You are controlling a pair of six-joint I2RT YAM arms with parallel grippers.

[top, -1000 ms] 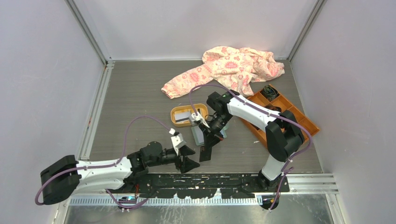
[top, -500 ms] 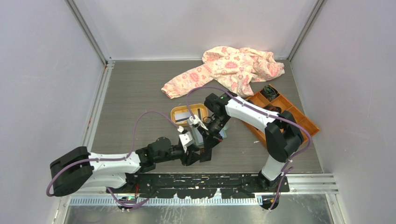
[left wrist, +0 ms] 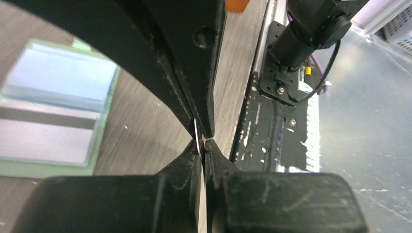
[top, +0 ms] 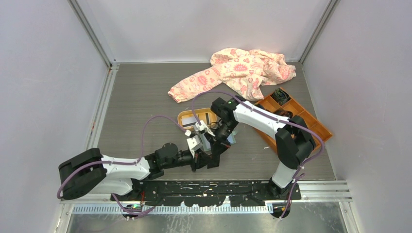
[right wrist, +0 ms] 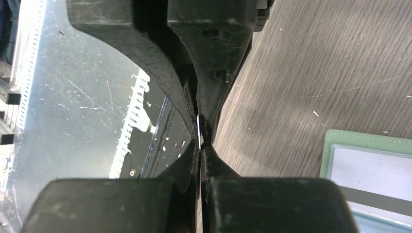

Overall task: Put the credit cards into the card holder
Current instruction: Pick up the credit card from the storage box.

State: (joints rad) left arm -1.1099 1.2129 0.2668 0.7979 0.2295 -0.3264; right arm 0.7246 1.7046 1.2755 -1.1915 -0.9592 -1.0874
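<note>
Left wrist view showed us the left gripper and right gripper both clamped on one card, seen edge-on, just beside the open holder lying flat on the bench.

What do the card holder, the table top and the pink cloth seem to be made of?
Card holder: probably faux leather, matte pale green, stitched along the edge. Table top: likely laminate, matte grey, with printed-looking wood grain and small scratches. Cloth: soft woven or knit fabric, judging by its folds; pink patterned print.
</note>
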